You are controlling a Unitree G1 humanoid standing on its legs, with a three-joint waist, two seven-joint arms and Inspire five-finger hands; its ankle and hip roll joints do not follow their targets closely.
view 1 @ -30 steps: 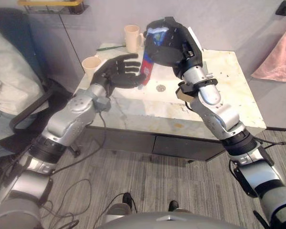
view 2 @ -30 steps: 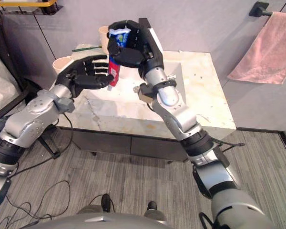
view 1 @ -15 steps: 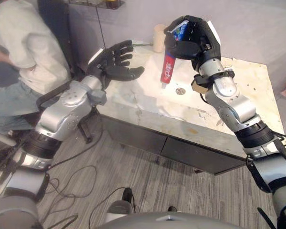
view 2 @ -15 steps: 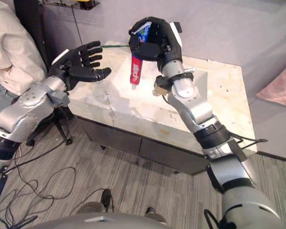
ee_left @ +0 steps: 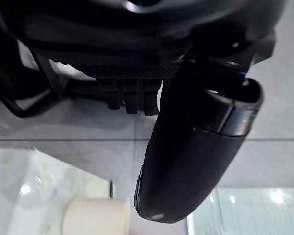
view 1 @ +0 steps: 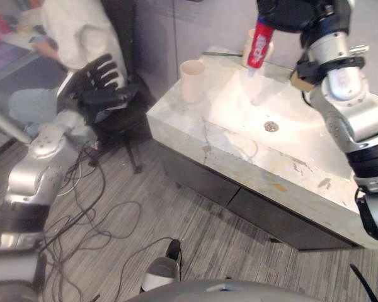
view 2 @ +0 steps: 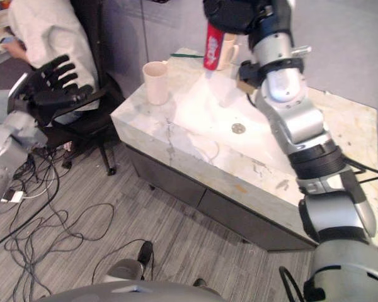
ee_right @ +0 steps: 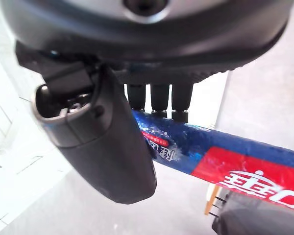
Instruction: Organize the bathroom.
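My right hand (view 1: pixel 291 10) is raised over the back of the marble counter (view 1: pixel 195 129), shut on a red and blue toothpaste tube (view 1: pixel 259 45) that hangs cap down. The right wrist view shows the tube (ee_right: pixel 225 164) lying across the palm past the thumb (ee_right: pixel 103 142). The tube hangs just in front of a beige cup (view 2: pixel 227 54) at the counter's back. A second beige cup (view 1: pixel 192 80) stands on the near left corner. A green toothbrush (view 2: pixel 189 55) lies at the back edge. My left hand (view 1: pixel 97 85) is open, off the counter's left side.
A person (view 1: pixel 75 31) sits in a black office chair (view 1: pixel 123 116) close to my left hand. The sink basin with its drain (view 1: pixel 271 126) takes up the counter's middle. Cables (view 1: pixel 94 207) lie on the floor on the left.
The camera has swung left. My left hand has drawn away from the tube and off the counter's left side. My right hand has carried the tube up and back, towards the far cup.
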